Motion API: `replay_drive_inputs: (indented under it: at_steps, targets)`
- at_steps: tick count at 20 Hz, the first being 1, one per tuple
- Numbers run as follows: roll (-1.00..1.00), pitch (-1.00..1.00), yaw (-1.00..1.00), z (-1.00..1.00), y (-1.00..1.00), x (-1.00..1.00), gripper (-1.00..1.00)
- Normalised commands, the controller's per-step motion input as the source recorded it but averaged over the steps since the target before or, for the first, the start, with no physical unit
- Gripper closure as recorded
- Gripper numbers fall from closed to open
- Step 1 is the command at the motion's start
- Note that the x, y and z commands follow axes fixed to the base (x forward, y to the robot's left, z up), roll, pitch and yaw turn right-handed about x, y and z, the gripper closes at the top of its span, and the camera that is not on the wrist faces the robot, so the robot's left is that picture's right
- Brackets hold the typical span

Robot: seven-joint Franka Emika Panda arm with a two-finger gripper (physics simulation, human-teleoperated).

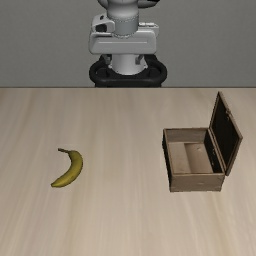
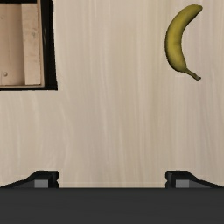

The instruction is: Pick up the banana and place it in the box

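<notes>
1. Banana point(image 1: 68, 169) lies flat on the table point(image 1: 120, 120), well apart from the box point(image 1: 195, 182), off toward the exterior view's left of it, w/ bare wood between.
2. Handling, our guess: light, fairly firm but bruisable. The skin is smooth & curved, so it may roll or twist under a hard pinch. Moderate squeeze pref.
3. Hold point, our guess: across the thick mid-body, fingers straddling the narrow width. We'd avoid the stem & tip, where it tapers & could slip out.
4. Gripper point(image 2: 114, 179): jaws spread wide, nothing between them. It hangs over bare table, apart from the box point(image 2: 46, 44) on its banana-facing side, w/ the banana point(image 2: 179, 39) farther off that way.
5. Exterior view gives us the lid point(image 1: 226, 130) standing open, tilted back on the box side away from the banana, plus the full banana-to-box gap.
6. Wrist view gives us the finger spread & a straight-down look at the box's pale inner floor.
</notes>
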Motion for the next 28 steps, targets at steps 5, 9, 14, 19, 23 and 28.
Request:
replay_drive_inputs:
  at_steps: [5, 9, 14, 19, 23, 28]
  targets:
    - [0.00, 0.00, 0.00, 0.00, -1.00, 0.00, -1.00]
    - [0.00, 0.00, 0.00, 0.00, -1.00, 0.00, -1.00]
    - [0.00, 0.00, 0.00, 0.00, -0.60, 0.40, -1.00]
    - [0.00, 0.00, 0.00, 0.00, 0.00, 1.00, -1.00]
    - [0.00, 0.00, 0.00, 0.00, 0.00, 1.00, -1.00]
    - [0.00, 0.00, 0.00, 0.00, 0.00, 1.00, -1.00]
